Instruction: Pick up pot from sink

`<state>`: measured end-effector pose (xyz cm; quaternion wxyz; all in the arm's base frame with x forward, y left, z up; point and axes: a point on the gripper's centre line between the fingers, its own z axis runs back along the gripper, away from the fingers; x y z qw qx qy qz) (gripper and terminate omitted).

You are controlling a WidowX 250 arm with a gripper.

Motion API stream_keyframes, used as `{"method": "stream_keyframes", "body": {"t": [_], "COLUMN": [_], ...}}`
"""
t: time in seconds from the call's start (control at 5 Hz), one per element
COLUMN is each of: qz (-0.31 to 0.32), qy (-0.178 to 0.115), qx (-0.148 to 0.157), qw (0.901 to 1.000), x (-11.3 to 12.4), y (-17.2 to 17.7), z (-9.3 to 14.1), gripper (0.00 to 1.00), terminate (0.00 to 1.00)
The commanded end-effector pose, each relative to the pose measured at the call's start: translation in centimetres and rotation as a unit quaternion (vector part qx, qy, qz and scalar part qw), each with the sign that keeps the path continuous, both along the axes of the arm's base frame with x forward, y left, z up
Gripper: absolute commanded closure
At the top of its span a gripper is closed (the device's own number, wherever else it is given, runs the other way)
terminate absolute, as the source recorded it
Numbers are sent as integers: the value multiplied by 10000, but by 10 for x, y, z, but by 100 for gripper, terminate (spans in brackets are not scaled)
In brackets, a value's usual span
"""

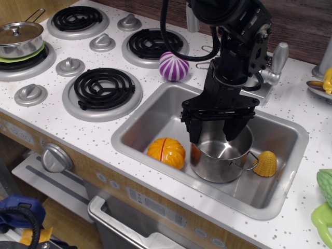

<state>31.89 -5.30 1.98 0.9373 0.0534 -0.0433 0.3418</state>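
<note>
The small shiny steel pot (218, 163) stands upright in the brushed-steel sink (150, 116), right of the middle, with a wire loop handle on its right side. My black gripper (214, 136) points straight down over the pot and is open. Its left finger is at the pot's left rim and its right finger (233, 129) hangs over the pot's opening. I cannot tell whether the fingers touch the rim. The back of the pot is hidden behind the gripper.
An orange toy (166, 152) lies left of the pot and a yellow ribbed toy (266, 164) lies right of it, both in the sink. A purple striped ball (174, 66) sits behind the sink. The faucet (275, 65) is at the back right, and a lidded pan (19, 37) sits on the far-left burner.
</note>
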Motion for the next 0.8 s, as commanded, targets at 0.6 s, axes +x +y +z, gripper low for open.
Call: {"method": "stream_keyframes", "body": {"t": [0.6], "qz": [220], "qy": [-356], "qx": [-415], "qw": [9983], "x": [-5], "y": [4], "z": [-23], "gripper": [0], "terminate": [0]}}
